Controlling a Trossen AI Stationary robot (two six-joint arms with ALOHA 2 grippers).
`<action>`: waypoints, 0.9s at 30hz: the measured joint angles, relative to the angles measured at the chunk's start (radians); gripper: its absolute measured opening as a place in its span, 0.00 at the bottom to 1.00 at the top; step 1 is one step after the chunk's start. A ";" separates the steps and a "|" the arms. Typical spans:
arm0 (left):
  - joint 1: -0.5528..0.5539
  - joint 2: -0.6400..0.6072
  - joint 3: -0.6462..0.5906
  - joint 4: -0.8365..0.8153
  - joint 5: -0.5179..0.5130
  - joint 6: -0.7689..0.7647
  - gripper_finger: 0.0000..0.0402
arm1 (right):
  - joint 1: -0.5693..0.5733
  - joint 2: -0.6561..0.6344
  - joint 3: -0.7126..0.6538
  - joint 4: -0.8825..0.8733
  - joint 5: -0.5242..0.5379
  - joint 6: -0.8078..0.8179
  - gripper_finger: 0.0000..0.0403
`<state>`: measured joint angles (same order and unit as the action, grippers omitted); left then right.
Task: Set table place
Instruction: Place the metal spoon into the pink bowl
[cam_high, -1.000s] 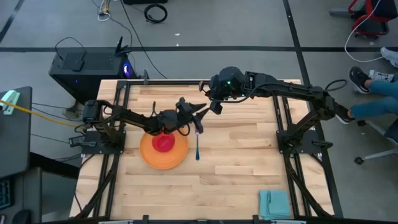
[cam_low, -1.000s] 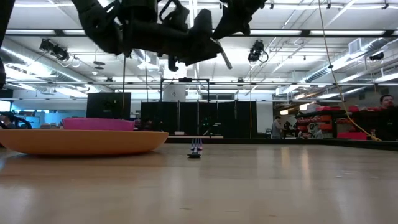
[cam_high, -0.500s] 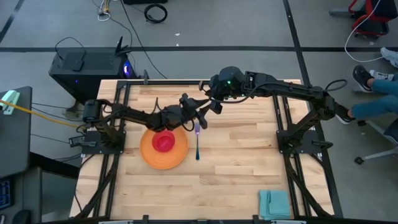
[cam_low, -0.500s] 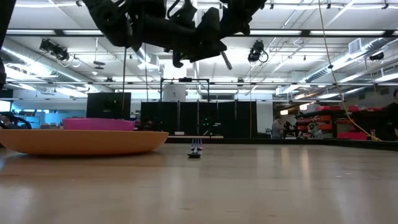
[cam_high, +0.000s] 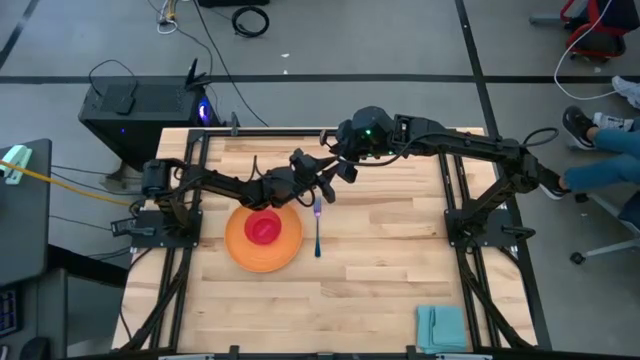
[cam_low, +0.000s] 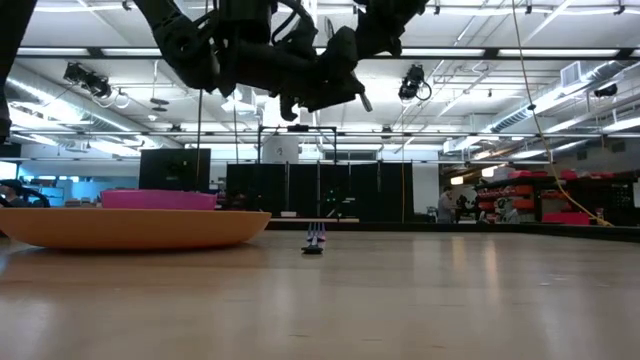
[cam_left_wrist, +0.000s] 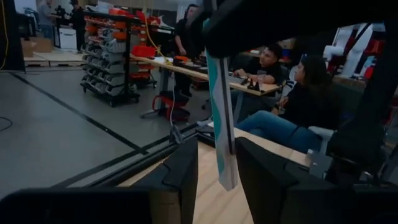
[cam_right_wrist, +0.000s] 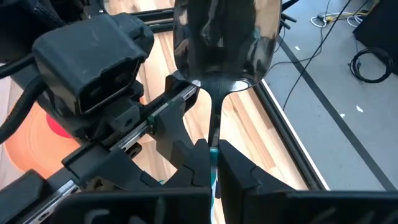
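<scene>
Left arm extends from the desk's left rail toward its middle, its left gripper (cam_high: 322, 186) raised above the surface with fingers (cam_left_wrist: 186, 177) parted. Right arm reaches in from the right rail; right gripper (cam_high: 345, 170), close beside it, has fingers (cam_right_wrist: 231, 163) clamped together.

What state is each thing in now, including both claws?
Right claw: shut on the spoon.
Left claw: open around the spoon handle.
Cup: upright on the plate.
Fork: lying flat on the table beside the plate.
Napkin: folded.
</scene>
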<state>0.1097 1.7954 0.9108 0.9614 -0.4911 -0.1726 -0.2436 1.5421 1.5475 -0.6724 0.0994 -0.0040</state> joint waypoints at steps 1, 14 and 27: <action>0.000 0.000 0.000 0.010 -0.001 0.000 0.30 | 0.000 0.000 0.000 0.000 0.000 0.000 0.02; 0.005 0.053 0.122 -0.080 -0.002 0.010 0.28 | 0.000 0.000 0.000 0.006 -0.001 0.000 0.02; 0.008 0.065 0.133 -0.088 -0.011 0.048 0.09 | 0.000 -0.001 0.000 0.003 0.001 -0.015 0.02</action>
<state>0.1173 1.8606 1.0435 0.8738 -0.5018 -0.1249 -0.2436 1.5410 1.5475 -0.6693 0.1003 -0.0189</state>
